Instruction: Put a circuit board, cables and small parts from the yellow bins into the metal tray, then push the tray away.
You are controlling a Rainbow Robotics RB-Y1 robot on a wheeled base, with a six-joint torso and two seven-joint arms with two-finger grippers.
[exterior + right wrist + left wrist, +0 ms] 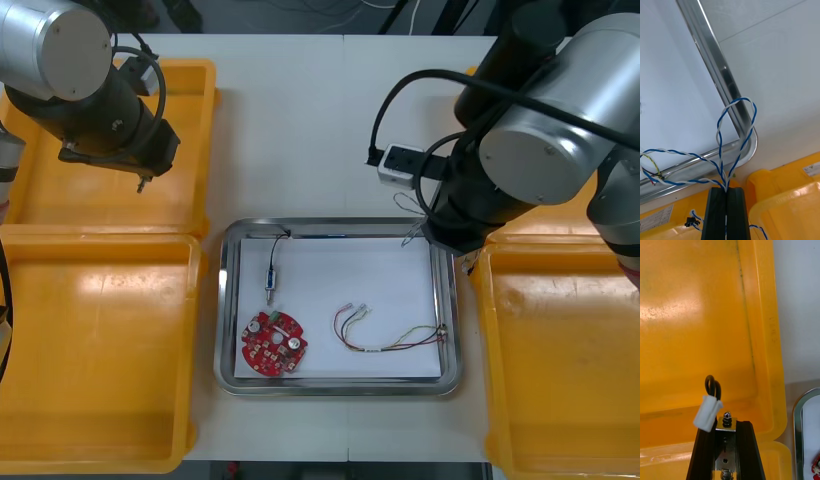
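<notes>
The right gripper (727,190) pinches the blue and white cable (720,129), whose loop hangs just ahead of it, straddling the tray (725,75) corner. The left gripper (726,423), farther from the tray, clamps a small metal part (727,416).

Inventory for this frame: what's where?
yellow bins: four, two each side
metal tray: one, white inside, centre
circuit board: one, red, tray's near left
black cable: one, tray's far left
red and yellow cable: one, tray's near right
blue and white cable: one, over tray's far right corner
small metal part: one, silver, in left gripper
white-plugged black cable: one, beside it
left gripper: black, over far left bin
right gripper: black, holding blue and white cable
</notes>
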